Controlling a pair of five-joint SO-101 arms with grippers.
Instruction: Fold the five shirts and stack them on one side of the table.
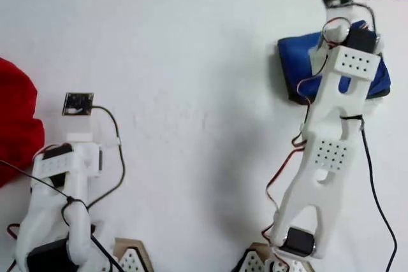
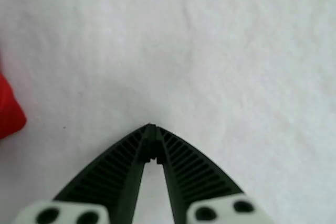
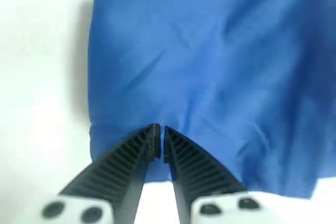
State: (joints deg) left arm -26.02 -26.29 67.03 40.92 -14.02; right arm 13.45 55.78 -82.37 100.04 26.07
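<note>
From my station I see the right gripper point(image 3: 159, 132) hanging low over a folded blue shirt point(image 1: 293, 58), its tips near one edge of the cloth. Its two black ribbed fingers are drawn almost together with only a thin slit between them, and I cannot tell whether any fabric is caught there. The blue shirt lies flat on the white table point(image 1: 191, 62) at the far right side, with the right arm point(image 1: 328, 138) stretched out over it. The left gripper point(image 2: 151, 129) sits above bare tabletop with its fingers pressed together at the tips. A red shirt point(image 1: 16, 119), bunched and unfolded, lies at the left edge of the table, just beside the left arm point(image 1: 60, 176) and well apart from the blue one
</note>
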